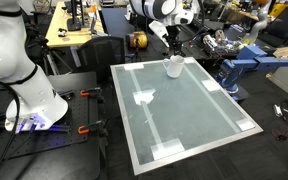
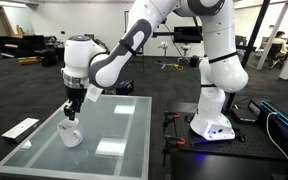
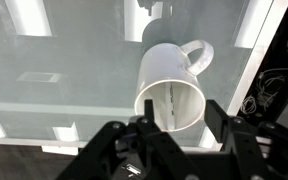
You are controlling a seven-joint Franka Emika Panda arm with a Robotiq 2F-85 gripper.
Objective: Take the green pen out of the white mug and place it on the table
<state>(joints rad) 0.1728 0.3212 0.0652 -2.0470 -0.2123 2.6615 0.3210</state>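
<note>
The white mug [image 3: 172, 85] stands upright on the table [image 3: 64, 100]; it also shows in both exterior views [image 1: 174, 66] [image 2: 71, 133], near the table's edge. A thin dark-green pen [image 3: 172, 104] leans inside the mug against its inner wall; it is too small to make out in the exterior views. My gripper [image 3: 176, 118] hangs just above the mug's rim with its fingers spread apart, one on each side of the mug's mouth, holding nothing. It also shows in the exterior views [image 1: 171, 42] [image 2: 71, 113], directly over the mug.
The table [image 1: 184, 110] has white rectangles of reflected light on its glossy top. A wooden workbench [image 1: 69, 25] and blue equipment [image 1: 239, 70] stand beyond it. The arm's base [image 2: 212, 125] sits beside the table. Cables [image 3: 274, 90] lie off the table edge.
</note>
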